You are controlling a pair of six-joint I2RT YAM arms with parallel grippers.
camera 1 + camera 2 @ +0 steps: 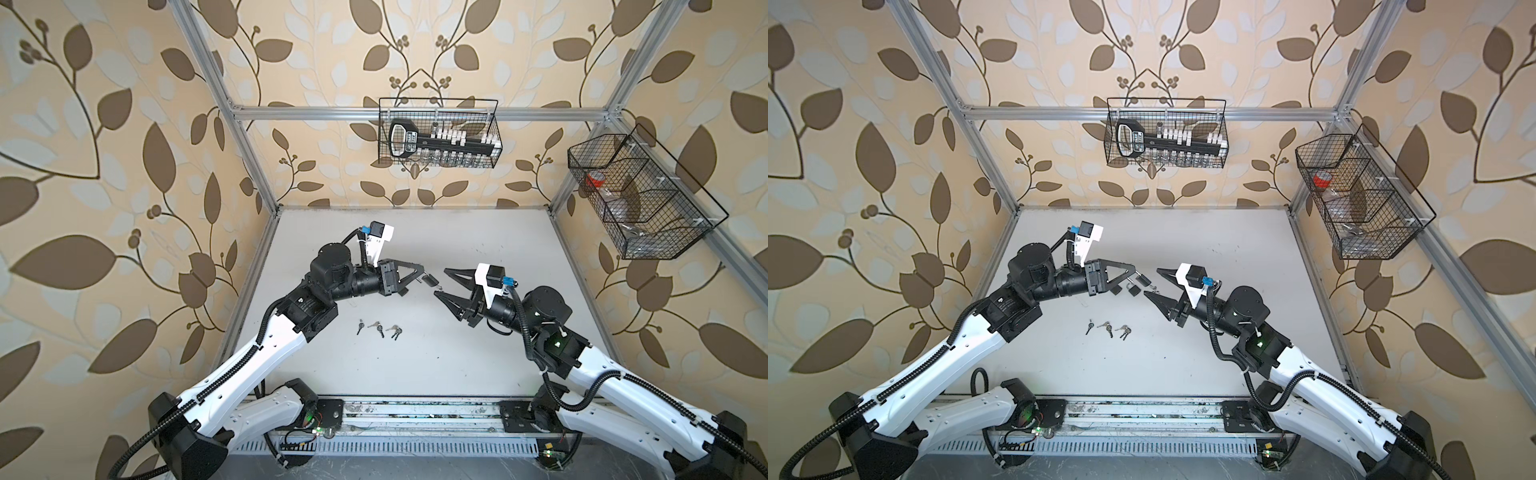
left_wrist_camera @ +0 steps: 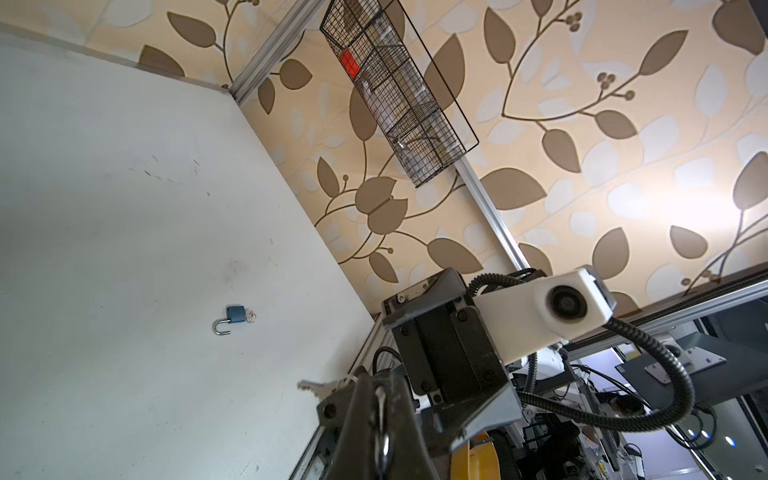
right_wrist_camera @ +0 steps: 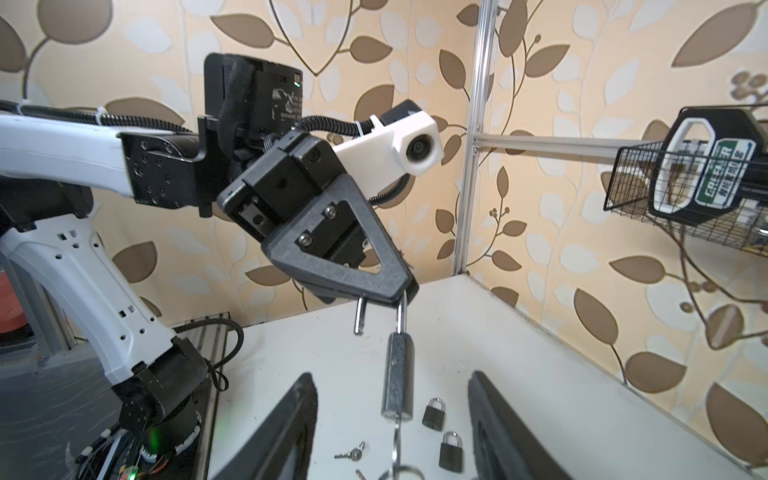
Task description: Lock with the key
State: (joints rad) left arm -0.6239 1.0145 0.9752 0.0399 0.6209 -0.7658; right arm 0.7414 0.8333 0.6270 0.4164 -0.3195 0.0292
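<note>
Left gripper (image 3: 399,291), clamped on its shackle (image 3: 401,316), dangles the padlock (image 3: 398,374), key (image 3: 395,440) just left of right gripper's (image 1: 439,282) spread fingers.

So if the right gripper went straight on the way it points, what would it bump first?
Probably the dark grey metal padlock hanging by its shackle from the shut left gripper; it dangles straight ahead of the open right gripper, though the depth is hard to judge.
</note>
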